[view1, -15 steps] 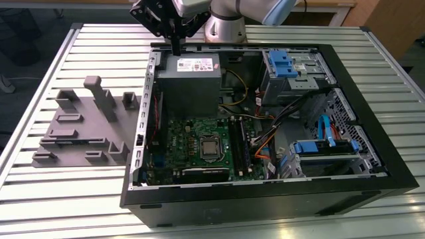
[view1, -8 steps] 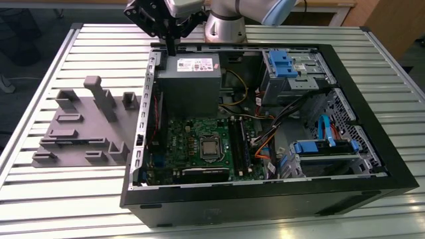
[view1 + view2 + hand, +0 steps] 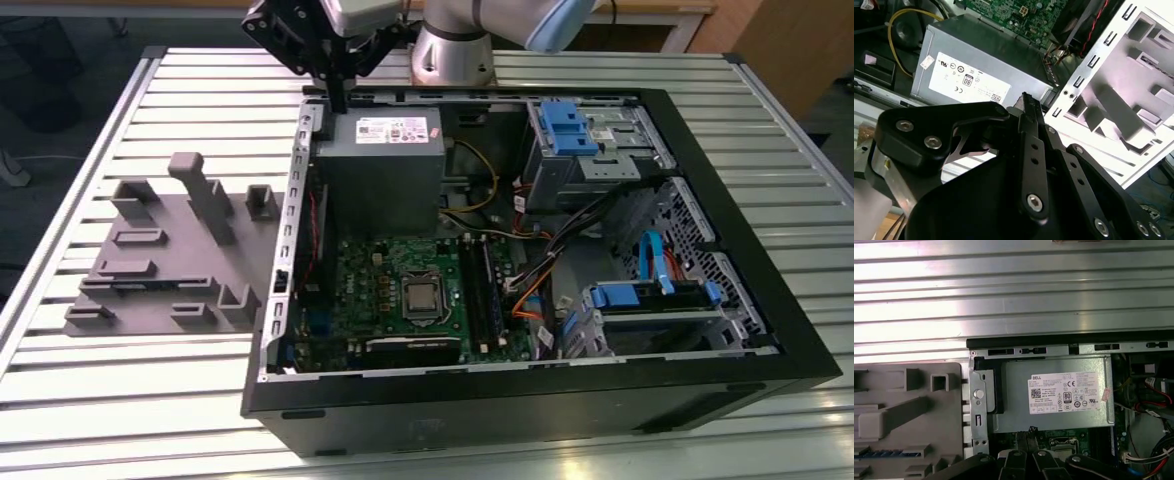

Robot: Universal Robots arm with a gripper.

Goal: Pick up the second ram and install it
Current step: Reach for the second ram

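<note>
My gripper (image 3: 338, 100) is clenched, with fingertips (image 3: 1026, 100) pressed together and nothing seen between them. Just under the jaws are the computer case (image 3: 534, 400) rim and the grey power supply (image 3: 380, 165). The grey fixture tray (image 3: 160, 260) lies outside the case wall, toward the exterior view's left of the jaws. A thin bluish strip (image 3: 889, 453) sits in one tray slot; I cannot tell if that's the second ram.

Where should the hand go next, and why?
Probably a short slide toward the grey tray: the hand hangs shut above the computer case edge beside the power supply, and the tray lies just beyond that wall.
</note>
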